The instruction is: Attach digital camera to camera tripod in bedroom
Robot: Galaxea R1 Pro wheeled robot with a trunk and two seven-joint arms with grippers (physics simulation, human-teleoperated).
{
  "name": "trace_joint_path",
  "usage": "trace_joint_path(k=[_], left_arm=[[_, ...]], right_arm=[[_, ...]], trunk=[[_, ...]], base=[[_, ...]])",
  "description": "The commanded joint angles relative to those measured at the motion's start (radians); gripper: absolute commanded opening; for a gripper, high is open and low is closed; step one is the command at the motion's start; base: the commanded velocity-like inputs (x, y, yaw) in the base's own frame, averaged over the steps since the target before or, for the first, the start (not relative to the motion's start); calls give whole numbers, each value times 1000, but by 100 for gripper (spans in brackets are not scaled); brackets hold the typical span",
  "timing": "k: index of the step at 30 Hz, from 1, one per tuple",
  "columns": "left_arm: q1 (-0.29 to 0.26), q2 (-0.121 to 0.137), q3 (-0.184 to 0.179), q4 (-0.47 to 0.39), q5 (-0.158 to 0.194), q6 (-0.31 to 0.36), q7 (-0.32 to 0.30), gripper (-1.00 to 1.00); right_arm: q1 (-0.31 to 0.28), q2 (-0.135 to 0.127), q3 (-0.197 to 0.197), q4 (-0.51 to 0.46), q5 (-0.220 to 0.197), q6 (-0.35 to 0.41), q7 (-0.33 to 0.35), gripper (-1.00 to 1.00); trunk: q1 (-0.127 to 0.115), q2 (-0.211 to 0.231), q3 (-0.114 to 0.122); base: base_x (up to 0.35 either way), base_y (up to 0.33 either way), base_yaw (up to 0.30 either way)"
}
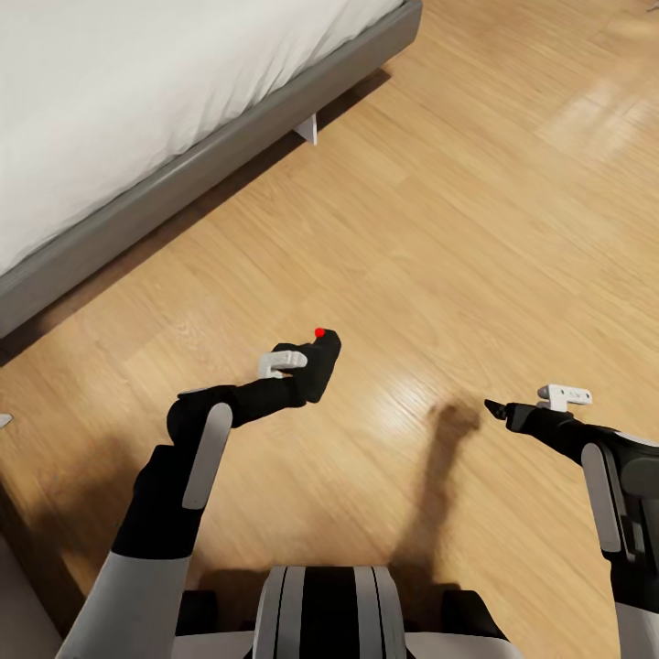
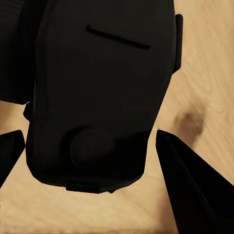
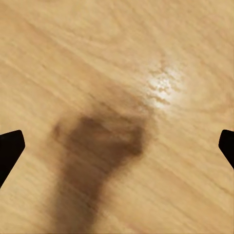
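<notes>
left gripper (image 1: 316, 361): my jaws clamp the camera (image 1: 322, 359) | right gripper (image 1: 494, 407): jaws spread, empty | tripod: unseen, bearing unknown

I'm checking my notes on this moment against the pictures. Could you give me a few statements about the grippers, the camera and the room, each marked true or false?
1. The left gripper holds the digital camera. True.
2. The digital camera lies on the bed. False: it is held up over the wood floor, apart from the bed.
3. The right gripper grips a tripod leg. False: its fingers are spread with nothing between them, over bare floor.
4. A red button shows on top of the digital camera. True.
5. The floor is grey carpet. False: it is light wood planks.
</notes>
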Motion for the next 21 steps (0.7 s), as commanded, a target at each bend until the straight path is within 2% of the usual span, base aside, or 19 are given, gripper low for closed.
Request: trace_joint_path(k=[1, 7, 14, 21], left_arm=[[-5, 2, -2, -5, -4, 15, -8, -100], [-21, 14, -15, -22, 12, 51, -2, -100], [-23, 16, -62, -28, 16, 53, 11, -100], [2, 12, -69, -34, 23, 53, 14, -100]], right_arm=[[0, 0, -1, -1, -7, 6, 0, 100], [4, 1, 0, -1, -7, 6, 0, 100], [7, 4, 1, -1, -7, 6, 0, 100], [8, 6, 17, -1, -7, 6, -1, 100]], trunk=[[0, 0, 0], [0, 0, 0], [0, 0, 0], [0, 0, 0]], base=[[-2, 0, 0], [0, 0, 0], [-51, -23, 0], [-75, -41, 0]])
